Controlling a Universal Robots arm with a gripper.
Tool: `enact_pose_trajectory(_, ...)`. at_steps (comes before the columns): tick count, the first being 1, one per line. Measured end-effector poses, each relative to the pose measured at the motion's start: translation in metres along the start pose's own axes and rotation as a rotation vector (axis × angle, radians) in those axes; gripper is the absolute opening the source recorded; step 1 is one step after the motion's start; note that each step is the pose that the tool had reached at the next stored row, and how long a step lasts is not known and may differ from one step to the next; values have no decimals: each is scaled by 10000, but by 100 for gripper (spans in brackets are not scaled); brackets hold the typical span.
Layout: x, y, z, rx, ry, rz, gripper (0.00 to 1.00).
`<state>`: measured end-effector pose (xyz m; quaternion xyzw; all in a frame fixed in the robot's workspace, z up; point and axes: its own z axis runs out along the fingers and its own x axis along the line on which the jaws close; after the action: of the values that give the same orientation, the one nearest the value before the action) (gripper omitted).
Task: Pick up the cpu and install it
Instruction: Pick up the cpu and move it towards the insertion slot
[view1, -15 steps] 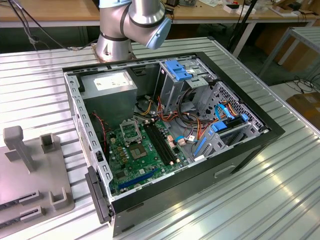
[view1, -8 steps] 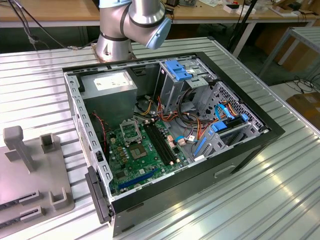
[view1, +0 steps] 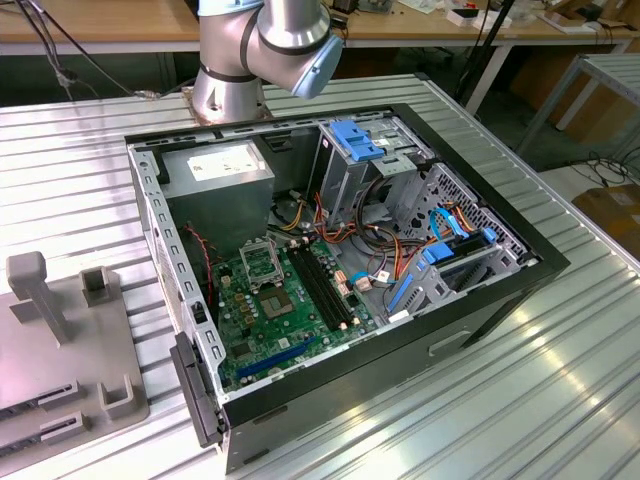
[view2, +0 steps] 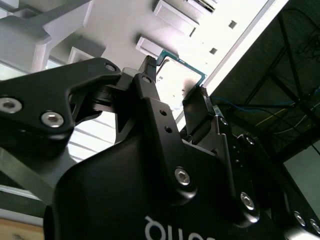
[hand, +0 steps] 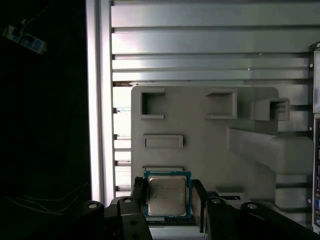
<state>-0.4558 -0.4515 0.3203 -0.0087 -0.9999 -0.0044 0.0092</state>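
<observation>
The cpu is a small square plate with a silver-grey face and a green rim. It sits between the two black fingers of my gripper, which is shut on its opposite edges. In the second wrist view the cpu shows from the side, clamped at the tips of the gripper. Below it lies the grey holder tray with its rectangular pockets. In the exterior view the green motherboard lies in the open computer case, with its square socket uncovered.
The grey holder tray rests on the ribbed metal table at the exterior view's left, with upright posts on it. The black case wall rings the board. A grey power supply box, drive cages and cable bundles crowd the case. The arm's base stands behind it.
</observation>
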Motion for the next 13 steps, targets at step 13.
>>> enact_pose_trajectory(13, 1, 0, -54, 0, 0, 0, 47)
